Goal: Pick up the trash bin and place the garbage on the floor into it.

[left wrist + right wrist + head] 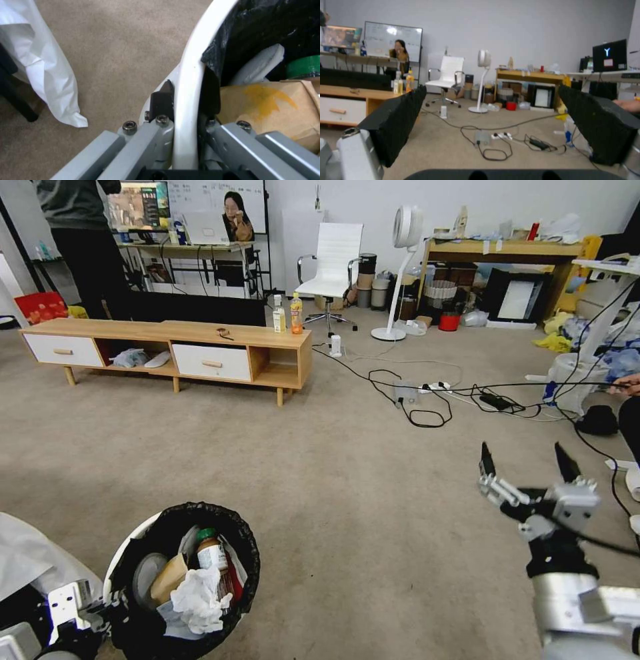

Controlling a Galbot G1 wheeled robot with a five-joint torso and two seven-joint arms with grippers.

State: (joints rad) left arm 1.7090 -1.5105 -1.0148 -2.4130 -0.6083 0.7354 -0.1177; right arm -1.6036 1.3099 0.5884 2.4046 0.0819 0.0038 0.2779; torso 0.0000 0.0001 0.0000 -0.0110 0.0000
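Left pincer (185, 100) clamping trash bin (186, 82), garbage (193, 587) half-buried

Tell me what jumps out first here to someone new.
The trash bin at lower left, already stuffed with garbage: cardboard, a tissue, a green-capped bottle. The left gripper is clamped on its white rim, one finger outside and one inside the black bag. At lower right the right gripper hangs open and empty above bare floor, pointing toward a tangle of cables.
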